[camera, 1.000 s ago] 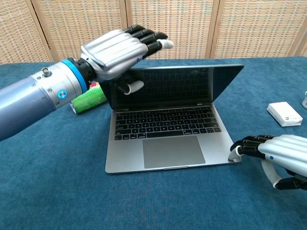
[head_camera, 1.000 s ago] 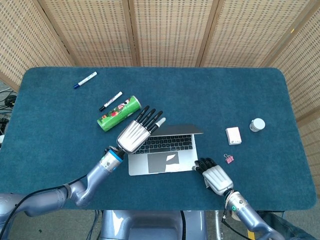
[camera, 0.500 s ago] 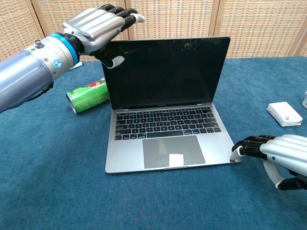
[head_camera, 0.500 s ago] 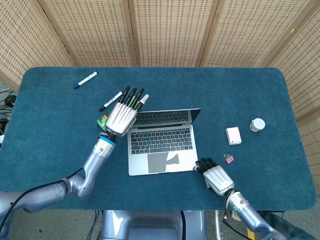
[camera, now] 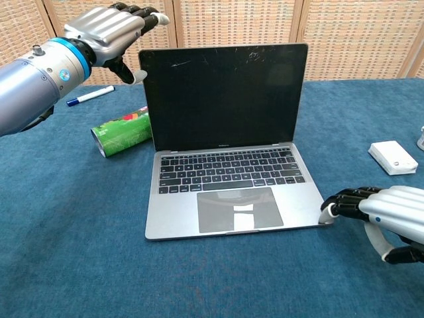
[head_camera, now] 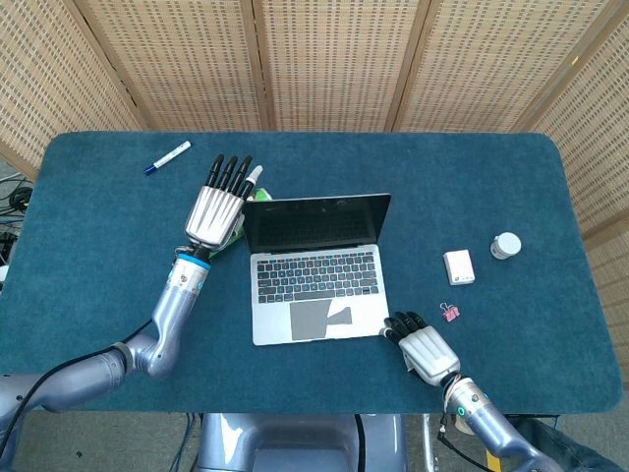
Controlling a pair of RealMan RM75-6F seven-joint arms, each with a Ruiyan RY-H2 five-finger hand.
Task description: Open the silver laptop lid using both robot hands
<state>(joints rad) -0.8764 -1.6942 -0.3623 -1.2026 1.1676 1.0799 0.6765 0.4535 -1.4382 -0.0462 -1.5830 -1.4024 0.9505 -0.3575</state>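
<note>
The left hand [head_camera: 215, 208] covers most of the green can [camera: 122, 131] when seen from the head view, so only a sliver of green shows beside the lid; the chest view shows the can lying on its side just left of the laptop [head_camera: 316, 266]. A second marker near the can is hidden in both views. The right hand [camera: 384, 215] is cut off at the frame edge in the chest view, and whether its dark fingertips [camera: 336, 201] actually press the laptop's front right corner or merely sit against it is hard to tell; its fingers are curled down, holding nothing.

The silver laptop sits near the middle of the blue table [head_camera: 98, 295], lid raised roughly upright, its dark screen smudged and streaked near the top edge. Keyboard and trackpad lie exposed, with a bright reflection on the trackpad.

The left hand is raised at the lid's upper left corner, fingers extended and slightly spread, grasping nothing; contact with the lid cannot be made out. A blue-capped marker [head_camera: 167, 157] lies well left of the laptop, a white box [head_camera: 459, 266], a small white jar [head_camera: 506, 245] and a pink clip [head_camera: 450, 313] to its right
</note>
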